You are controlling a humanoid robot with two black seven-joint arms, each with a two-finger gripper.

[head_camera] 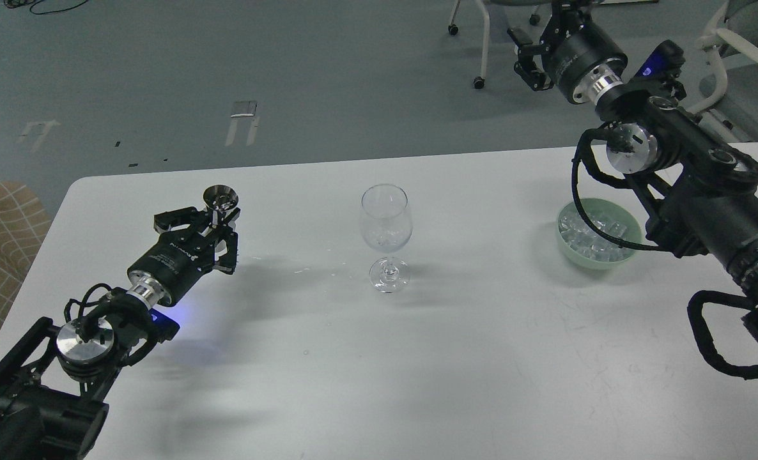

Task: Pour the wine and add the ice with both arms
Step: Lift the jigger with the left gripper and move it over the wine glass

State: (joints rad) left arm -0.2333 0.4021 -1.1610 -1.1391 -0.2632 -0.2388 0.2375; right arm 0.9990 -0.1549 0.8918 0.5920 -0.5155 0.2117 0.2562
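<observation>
Worktop (328, 383): white, matte, faint scuffs, rounded far-left corner.

Left gripper (216, 227), low over the worktop's left side: jaws closed on a small metal cup (221, 198), round, shiny, flared rim, held upright. Contents too small to tell.

Wine glass (385, 236), centre: clear, thin, stemmed, round foot, standing upright. The wine, if any is poured, is barely visible low in the bowl. A few wet specks lie on the worktop left of the foot.

Step in hand, as I judge: pouring. Bring the cup's lip right over the glass rim, tilt slowly; the tall, light glass tips easily.

Bowl (599, 255), right: pale green, smooth, holding the ice (593, 236), 1 heap of glassy cubes.

Right gripper (532, 61), raised beyond the far edge: jaws apart, holding nothing.
</observation>
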